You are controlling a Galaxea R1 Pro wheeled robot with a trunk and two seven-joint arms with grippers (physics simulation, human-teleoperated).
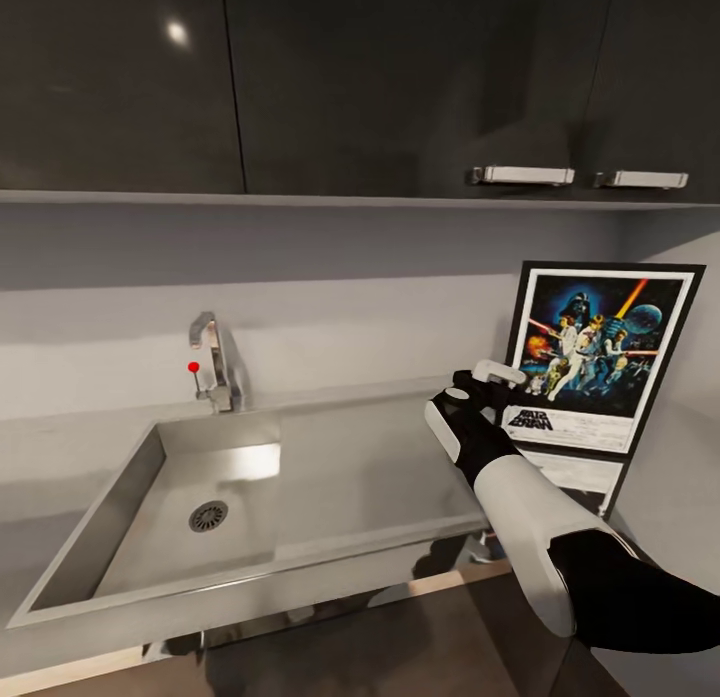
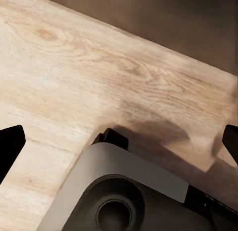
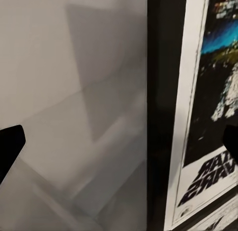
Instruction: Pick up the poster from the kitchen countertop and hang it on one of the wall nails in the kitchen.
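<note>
The poster [image 1: 598, 355] stands upright on the light-grey countertop [image 1: 380, 467] at the far right, leaning back in the wall corner. It has a thin black frame, a white border and dark blue Star Wars art. My right gripper [image 1: 497, 380] is open and sits at the poster's left edge. In the right wrist view the poster's black frame edge [image 3: 158, 112] lies between the widely spread fingertips of the right gripper [image 3: 121, 144], with no contact that I can see. My left gripper [image 2: 120, 144] is open and holds nothing, hanging over the wooden floor [image 2: 74, 67]. The wall nail is out of view.
A steel sink [image 1: 130, 497] is set into the worktop at the left, with a chrome tap [image 1: 215, 362] behind it. Dark glossy wall cabinets [image 1: 400, 77] with white handles [image 1: 522, 175] hang above. Part of my own base [image 2: 124, 191] shows below the left gripper.
</note>
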